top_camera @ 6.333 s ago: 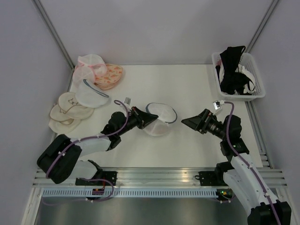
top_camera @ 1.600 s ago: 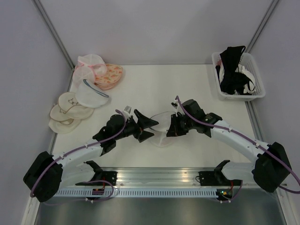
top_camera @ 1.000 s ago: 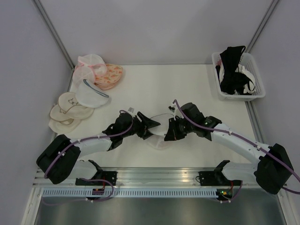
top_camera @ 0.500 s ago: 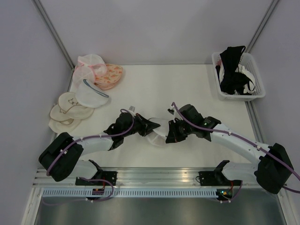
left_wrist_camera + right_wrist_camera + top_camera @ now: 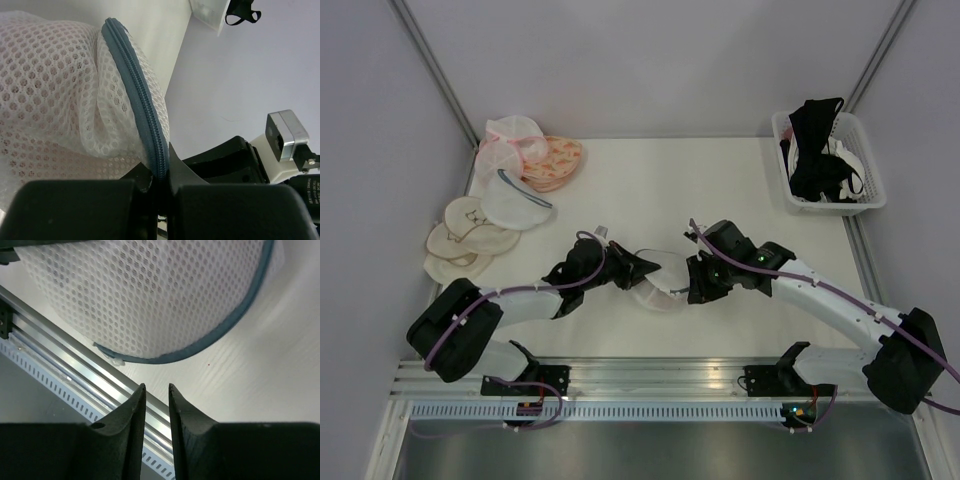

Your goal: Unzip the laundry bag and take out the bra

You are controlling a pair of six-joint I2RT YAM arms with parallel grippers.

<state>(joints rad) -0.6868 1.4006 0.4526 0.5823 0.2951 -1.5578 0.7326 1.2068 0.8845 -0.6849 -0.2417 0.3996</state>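
The left gripper (image 5: 160, 176) is clamped on the dark zipper rim (image 5: 134, 92) of the laundry bag (image 5: 55, 95), the rim pinched edge-on between its pads and the white mesh bulging away to its left. Facing it from the far side of the bag, the right gripper (image 5: 156, 388) has its fingers a narrow slit apart with nothing between them, and it hovers just short of the bag's near edge. Straight ahead of those fingertips the rim curves round the mesh dome, and a small pale tab (image 5: 115, 360) sits on it (possibly the zipper pull, though I cannot tell). The zipper teeth look closed along the stretch in view, so I judge the unzipping step is only being set up: one arm anchors the rim and the other has yet to take the slider. The next move calls for the right fingers to find and close on the pull, then draw it along the rim against the left grip. The bra cannot be made out; only a faint pink cast shows behind the mesh. The basket (image 5: 865, 203) of dark garments stands well beyond the right arm
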